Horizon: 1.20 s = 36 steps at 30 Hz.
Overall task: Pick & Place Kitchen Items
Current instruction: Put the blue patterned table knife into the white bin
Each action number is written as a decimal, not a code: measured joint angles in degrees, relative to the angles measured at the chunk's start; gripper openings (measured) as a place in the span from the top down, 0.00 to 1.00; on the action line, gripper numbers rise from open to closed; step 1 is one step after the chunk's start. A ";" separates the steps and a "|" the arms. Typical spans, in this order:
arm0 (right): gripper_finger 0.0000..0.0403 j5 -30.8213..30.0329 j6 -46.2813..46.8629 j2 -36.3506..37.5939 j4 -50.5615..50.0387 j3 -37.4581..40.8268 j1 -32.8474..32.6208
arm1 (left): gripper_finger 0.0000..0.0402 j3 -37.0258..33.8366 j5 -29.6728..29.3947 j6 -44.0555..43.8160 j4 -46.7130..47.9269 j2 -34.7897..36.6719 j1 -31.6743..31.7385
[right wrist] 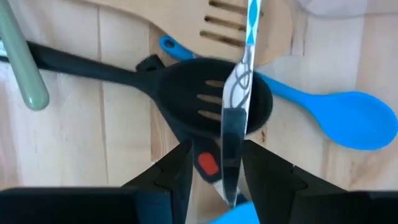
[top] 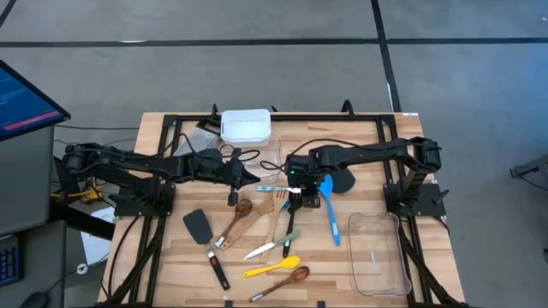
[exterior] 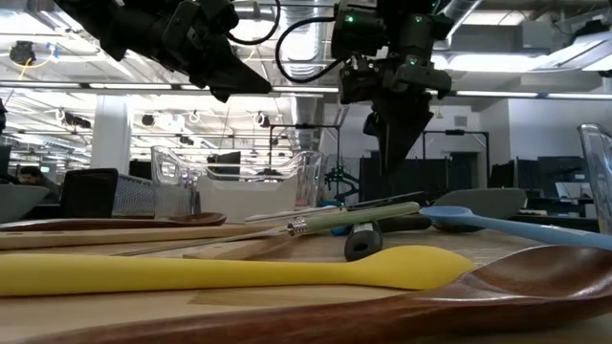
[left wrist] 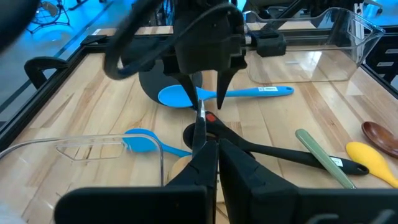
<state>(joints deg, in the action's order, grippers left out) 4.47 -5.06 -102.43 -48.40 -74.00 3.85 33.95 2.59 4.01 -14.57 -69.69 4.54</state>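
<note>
The right gripper [right wrist: 214,171] hangs over the middle of the wooden table [top: 171,257], fingers partly apart. Between them stands the knife [right wrist: 235,118], its silver blade in the gap and its patterned handle pointing away; whether the fingers press it I cannot tell. Under the fingers lies the black slotted spoon [right wrist: 205,102], the blue spoon [right wrist: 348,118] just beside. The left gripper [left wrist: 214,158] is closed and holds nothing, its tips just before the knife.

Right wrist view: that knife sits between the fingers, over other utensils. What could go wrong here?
1. The right gripper straddles the knife at its thin blade, not its handle, so it may slip or swing if lifted.
2. The knife overlaps the black slotted spoon; closing could snag or drag that too.
</note>
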 joint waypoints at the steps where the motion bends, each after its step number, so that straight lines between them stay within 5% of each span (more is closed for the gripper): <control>1: 0.67 0.00 -0.05 -0.02 0.48 0.59 0.01 | 1.00 0.00 0.00 0.00 0.00 0.00 0.00; 36: 0.67 -0.04 -1.05 -1.20 4.37 4.91 1.96 | 1.00 0.00 -0.09 0.00 0.17 0.00 -0.02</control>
<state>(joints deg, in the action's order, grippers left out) 4.43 -6.11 -103.63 -44.02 -69.08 5.80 33.95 2.50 4.01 -14.39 -69.69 4.51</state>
